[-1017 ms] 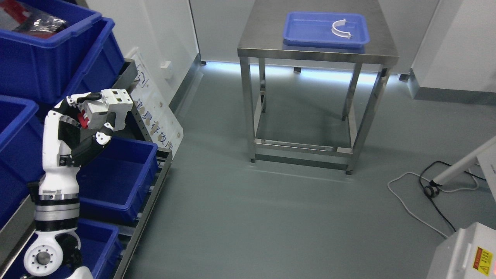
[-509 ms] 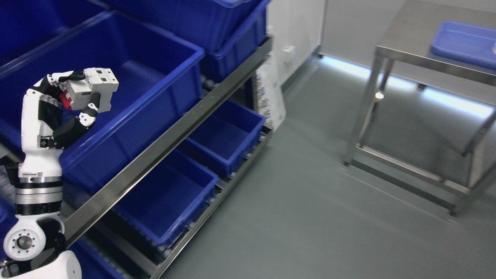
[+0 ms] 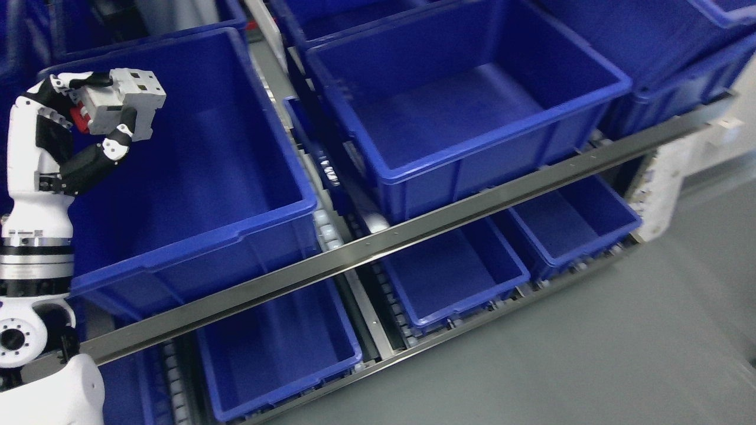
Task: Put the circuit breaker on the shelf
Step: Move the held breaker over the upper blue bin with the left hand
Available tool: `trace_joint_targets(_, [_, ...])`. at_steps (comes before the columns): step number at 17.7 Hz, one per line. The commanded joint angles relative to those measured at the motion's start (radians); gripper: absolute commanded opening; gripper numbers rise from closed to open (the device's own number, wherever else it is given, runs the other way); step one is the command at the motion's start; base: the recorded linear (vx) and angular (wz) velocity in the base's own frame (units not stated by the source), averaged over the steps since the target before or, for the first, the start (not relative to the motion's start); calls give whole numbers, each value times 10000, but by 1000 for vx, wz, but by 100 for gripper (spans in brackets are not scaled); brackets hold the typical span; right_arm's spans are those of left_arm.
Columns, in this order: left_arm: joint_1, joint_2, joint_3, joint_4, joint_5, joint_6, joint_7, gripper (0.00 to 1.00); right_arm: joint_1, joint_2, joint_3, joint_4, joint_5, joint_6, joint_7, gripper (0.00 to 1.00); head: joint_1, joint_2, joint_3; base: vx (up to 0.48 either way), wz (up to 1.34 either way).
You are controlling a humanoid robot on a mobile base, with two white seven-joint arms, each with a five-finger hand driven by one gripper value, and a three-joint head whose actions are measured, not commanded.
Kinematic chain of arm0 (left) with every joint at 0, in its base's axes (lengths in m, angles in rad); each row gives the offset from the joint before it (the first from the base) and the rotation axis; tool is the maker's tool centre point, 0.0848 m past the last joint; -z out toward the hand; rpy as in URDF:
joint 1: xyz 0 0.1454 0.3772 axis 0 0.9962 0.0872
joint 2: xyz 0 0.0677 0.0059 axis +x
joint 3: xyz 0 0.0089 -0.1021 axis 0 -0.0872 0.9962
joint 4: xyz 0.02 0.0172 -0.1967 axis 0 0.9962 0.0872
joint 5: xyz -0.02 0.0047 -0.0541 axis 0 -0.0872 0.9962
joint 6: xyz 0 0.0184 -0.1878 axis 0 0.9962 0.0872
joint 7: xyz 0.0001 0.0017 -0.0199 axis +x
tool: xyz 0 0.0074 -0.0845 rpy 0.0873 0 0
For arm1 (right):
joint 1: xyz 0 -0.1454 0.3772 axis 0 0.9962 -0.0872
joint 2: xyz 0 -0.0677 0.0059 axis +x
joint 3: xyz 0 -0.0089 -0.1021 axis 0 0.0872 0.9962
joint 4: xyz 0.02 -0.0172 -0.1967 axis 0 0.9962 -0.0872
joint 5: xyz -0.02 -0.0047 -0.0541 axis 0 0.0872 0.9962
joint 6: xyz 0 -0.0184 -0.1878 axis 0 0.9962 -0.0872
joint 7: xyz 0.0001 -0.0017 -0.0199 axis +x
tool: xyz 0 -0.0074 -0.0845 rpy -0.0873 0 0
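So the left hand [image 3: 97,127] has the circuit breaker [image 3: 121,100] wrapped up in its fingers [image 3: 121,134], curled snug around the pale grey body, with a bit of red showing on the left side against the palm. It's held up in the air at the far left of the scene, over the far left corner of the big blue bin [image 3: 177,177] that sits on the upper tier of the shelf [image 3: 378,245]. Not touching the bin as far as I can see, just hovering above it

Handling-wise, I'd guess it's a hard moulded plastic block, rigid, boxy, with some weight for its size but nothing the hand would struggle with. Flat smooth sides could be a bit slippery, so clamping across the two broad faces like it's doing now looks like the sane way to hold it. I'd keep off the red part, which may be the switch lever, since that's the one bit likely to move under pressure. Doesn't look fragile, but dropping it from height into a hard bin isn't great, so lower it first

Labels: nothing readable. No print I can make out on the breaker or bins from this angle. Right arm isn't in shot at all
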Motion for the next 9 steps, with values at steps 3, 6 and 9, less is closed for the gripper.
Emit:
trace_joint_targets(3, [-1231, 1316, -1251, 2218, -1584, 14, -1070, 9, 2, -175, 199, 0, 0, 580, 8, 100, 0, 0, 0, 76, 730])
trace_joint_targets(6, [-2120, 1364, -1926, 3201, -2200, -2, -1117, 9, 2, -175, 199, 0, 0, 580, 8, 100, 0, 0, 0, 96, 431])
trace_joint_targets(9, [-2659, 1349, -2694, 3770, -2722, -2, -1179, 10, 2, -175, 199, 0, 0, 580, 8, 100, 0, 0, 0, 80, 244])
